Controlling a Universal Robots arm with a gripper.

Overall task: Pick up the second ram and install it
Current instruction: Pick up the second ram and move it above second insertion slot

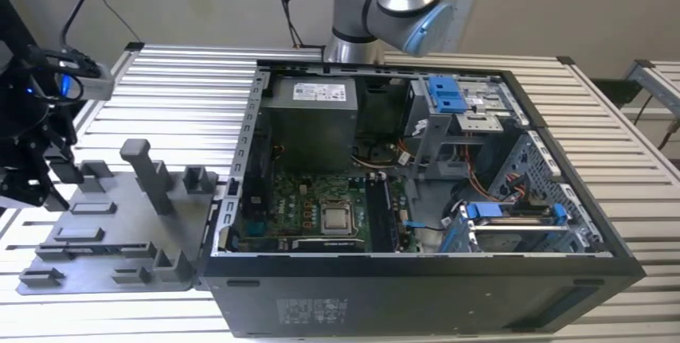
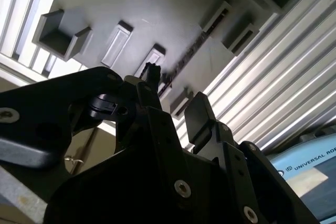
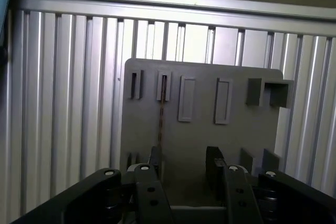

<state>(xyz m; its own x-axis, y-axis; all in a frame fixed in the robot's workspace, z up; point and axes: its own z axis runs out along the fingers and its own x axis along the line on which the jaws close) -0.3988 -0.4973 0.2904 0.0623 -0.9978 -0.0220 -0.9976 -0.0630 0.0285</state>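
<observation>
The exterior view looks steeply down from high up and well back onto the slatted bench (image 1: 181,96). The open computer case (image 1: 425,299) sits central, the arm (image 1: 388,1) at twelve o'clock and the grey fixture plate (image 1: 107,235) at nine o'clock, on the exterior view's left. Both wrist views look past the jaws at that same plate. The first wrist view sees the grey fixture plate (image 3: 199,145) squarely from above. The second wrist view sees it (image 2: 173,19) from nearer and at a slant.

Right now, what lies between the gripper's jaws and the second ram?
Only bare grey fixture plate. In the first wrist view the black gripper hangs over it, jaws open, with the thin dark ram strip edge-on beside one jaw.
</observation>
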